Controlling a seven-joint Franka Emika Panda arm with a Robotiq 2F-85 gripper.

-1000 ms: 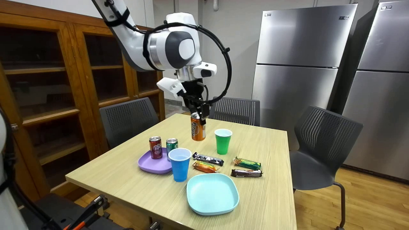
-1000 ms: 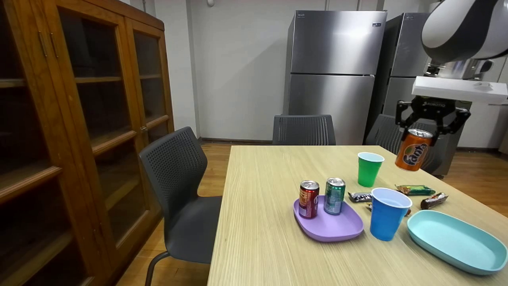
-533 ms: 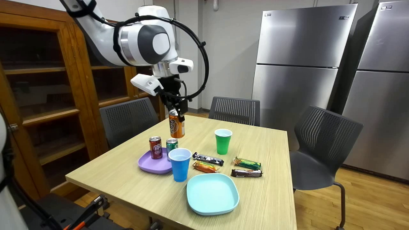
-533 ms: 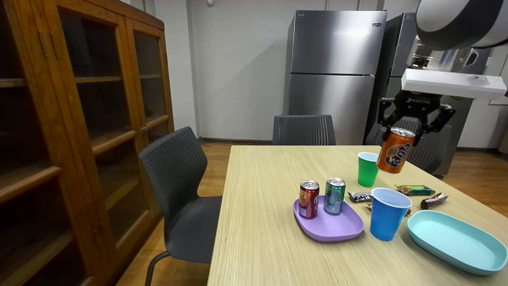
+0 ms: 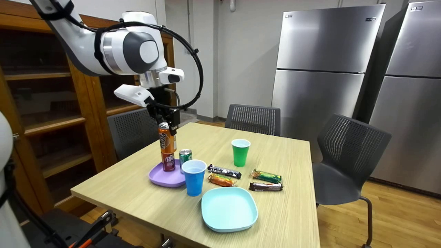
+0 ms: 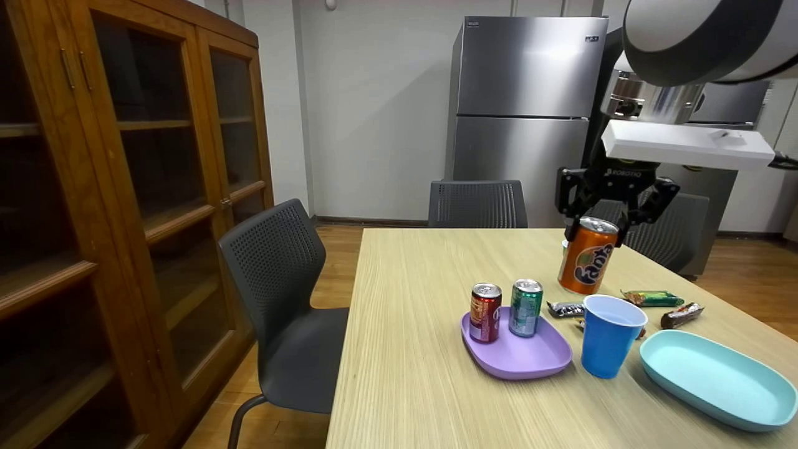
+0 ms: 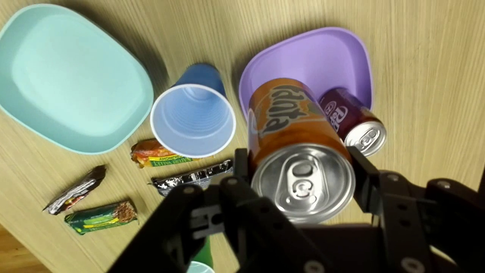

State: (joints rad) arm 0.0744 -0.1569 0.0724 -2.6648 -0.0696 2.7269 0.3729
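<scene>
Support surface: a rectangular table with a pale wood-grain top (image 5: pixel 286 213). Read clock positions in an exterior view, 12 o'clock pointing away from the camera, from the bar in a shiny orange wrapper (image 5: pixel 220 179), which lies flat. At 12–1 o'clock, close by: a bar in a black-and-silver wrapper (image 5: pixel 224 171). At 3 o'clock: a bar in a green wrapper (image 5: pixel 266 176), with a bar in a dark brown wrapper (image 5: pixel 266 186) on its 6 o'clock side. At 1–2 o'clock, upright: a green tapered plastic cup (image 5: pixel 240 155). At 8–9 o'clock, upright: a blue tapered plastic cup (image 5: pixel 194 179). At 9 o'clock, farther out: a purple rounded-square plate (image 5: pixel 166 180). At 5–6 o'clock: a turquoise rounded-square plate (image 5: pixel 229 209).
</scene>
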